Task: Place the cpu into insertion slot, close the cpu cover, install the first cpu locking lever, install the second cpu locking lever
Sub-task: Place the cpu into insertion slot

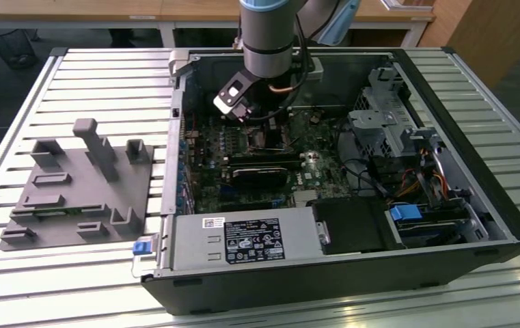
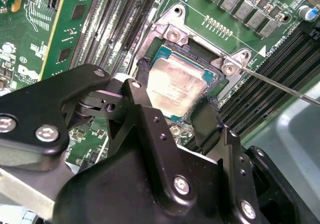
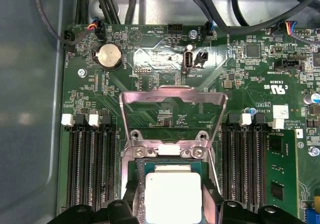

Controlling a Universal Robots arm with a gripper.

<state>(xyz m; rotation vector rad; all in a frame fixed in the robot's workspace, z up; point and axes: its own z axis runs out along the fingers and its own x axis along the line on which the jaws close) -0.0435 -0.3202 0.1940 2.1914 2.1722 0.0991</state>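
The cpu [image 2: 175, 87], a pale metal-topped square chip, lies low in the insertion slot [image 2: 192, 49] on the green board. My gripper [image 2: 177, 92] straddles it, with one black finger [image 2: 142, 77] against one edge and the other against the opposite edge. The first wrist view shows the cpu [image 3: 172, 196] between the same two fingers [image 3: 127, 206]. The cpu cover [image 3: 172, 97] stands swung up, open, behind the socket. A thin metal locking lever [image 2: 280, 87] sticks out sideways, unlatched. In the exterior view my gripper [image 1: 257, 133] reaches down into the open computer case.
Long black memory slots [image 3: 90, 169] flank the socket on both sides. Case walls [image 1: 460, 137], cables and a drive cage [image 1: 387, 123] surround the board. A power supply [image 1: 241, 239] lies at the case front. A grey fixture [image 1: 77, 184] sits on the slatted table at the exterior view's left.
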